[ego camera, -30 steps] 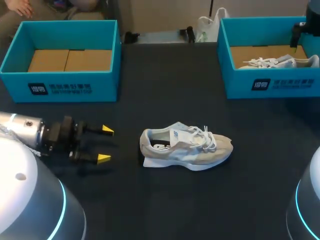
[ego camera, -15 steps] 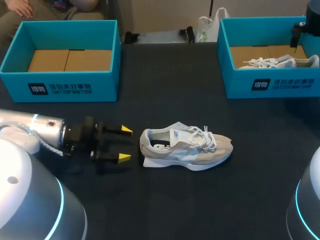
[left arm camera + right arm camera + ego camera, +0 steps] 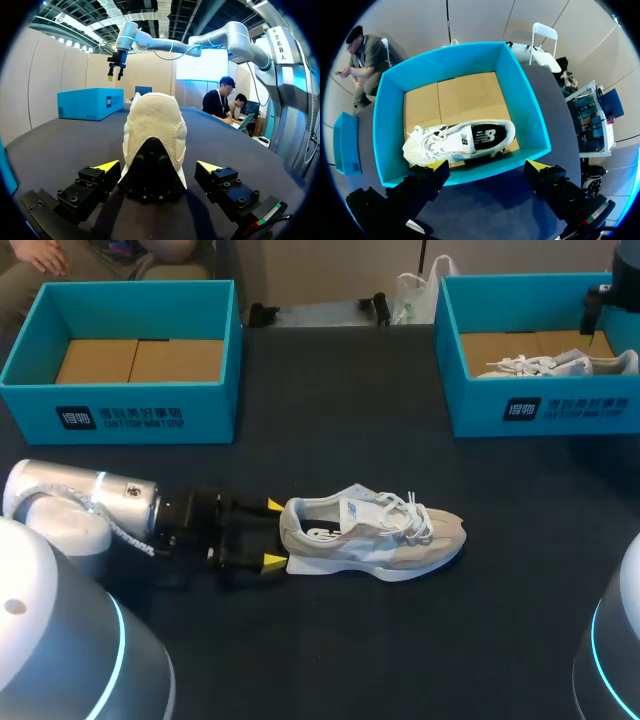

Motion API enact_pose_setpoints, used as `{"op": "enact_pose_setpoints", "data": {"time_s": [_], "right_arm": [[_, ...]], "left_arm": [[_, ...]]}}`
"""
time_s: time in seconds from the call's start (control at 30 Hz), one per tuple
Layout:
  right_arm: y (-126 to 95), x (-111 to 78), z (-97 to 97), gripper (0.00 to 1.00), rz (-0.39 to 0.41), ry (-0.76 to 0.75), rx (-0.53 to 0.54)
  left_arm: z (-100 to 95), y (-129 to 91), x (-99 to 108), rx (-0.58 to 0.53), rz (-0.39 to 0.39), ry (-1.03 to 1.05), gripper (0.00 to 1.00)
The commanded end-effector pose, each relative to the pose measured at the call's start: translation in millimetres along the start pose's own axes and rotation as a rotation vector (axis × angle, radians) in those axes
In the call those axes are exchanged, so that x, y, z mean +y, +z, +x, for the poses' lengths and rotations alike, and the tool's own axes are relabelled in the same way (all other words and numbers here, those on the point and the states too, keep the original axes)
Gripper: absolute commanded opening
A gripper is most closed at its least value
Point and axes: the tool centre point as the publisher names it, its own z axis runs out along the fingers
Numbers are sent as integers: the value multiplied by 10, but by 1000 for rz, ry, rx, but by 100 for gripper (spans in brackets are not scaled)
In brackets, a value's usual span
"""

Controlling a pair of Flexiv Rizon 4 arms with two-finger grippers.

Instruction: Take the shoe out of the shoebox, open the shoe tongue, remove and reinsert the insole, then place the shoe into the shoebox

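We have the shoe [image 3: 372, 534] out on the table [image 3: 330, 400]; our left gripper [image 3: 273, 533] straddles its heel, fingers apart, not touching; right gripper [image 3: 487, 165] likewise spread. Tongue [image 3: 372, 506], insole [image 3: 322, 533], reboxing remain.

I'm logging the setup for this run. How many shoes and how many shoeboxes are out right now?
Shoes: 2 (loose shoe, boxed shoe)
Shoeboxes: 2 (left shoebox, right shoebox)
Total: 4
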Motion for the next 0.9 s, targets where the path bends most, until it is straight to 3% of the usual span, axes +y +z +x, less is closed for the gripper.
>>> {"op": "enact_pose_setpoints", "data": {"time_s": [0.03, 0.9], "right_arm": [[-2, -4, -1, 100, -1, 1, 0], [-2, -4, -1, 100, -1, 1, 0]], "left_arm": [[-20, 66, 16, -5, -3, -5, 100], [-105, 372, 37, -7, -14, -17, 100]]}}
